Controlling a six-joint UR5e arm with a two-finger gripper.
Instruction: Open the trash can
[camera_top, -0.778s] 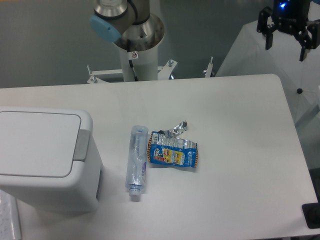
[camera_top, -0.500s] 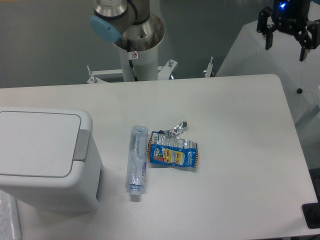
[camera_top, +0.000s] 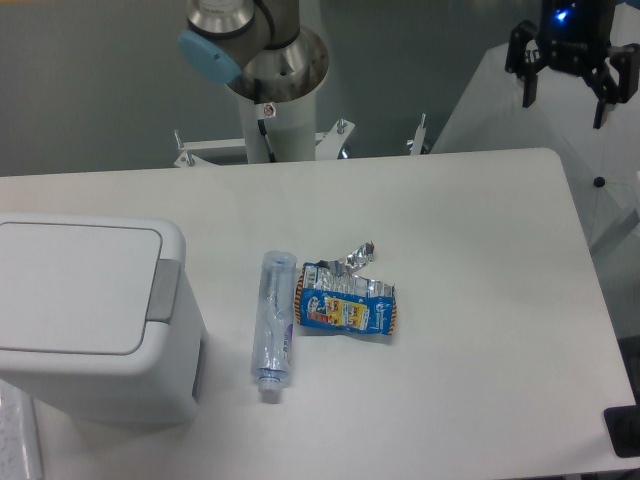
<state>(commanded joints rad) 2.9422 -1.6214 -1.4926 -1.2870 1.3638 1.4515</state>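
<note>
The trash can (camera_top: 90, 320) is a large boxy white bin at the table's left edge. Its flat white lid (camera_top: 75, 287) lies closed, with a grey push tab (camera_top: 164, 291) on its right side. My gripper (camera_top: 564, 98) is black, at the top right, above and beyond the table's far right corner. Its fingers (camera_top: 527, 88) are spread apart and hold nothing. It is far from the trash can, across the whole table.
A clear plastic bottle (camera_top: 273, 325) lies on its side mid-table. A crumpled blue snack wrapper (camera_top: 347, 304) lies right next to it. The arm's base column (camera_top: 280, 85) stands behind the table's far edge. A dark object (camera_top: 624, 430) sits at the bottom right.
The gripper has shifted slightly left at the top right. The trash can, bottle and wrapper have not moved.
</note>
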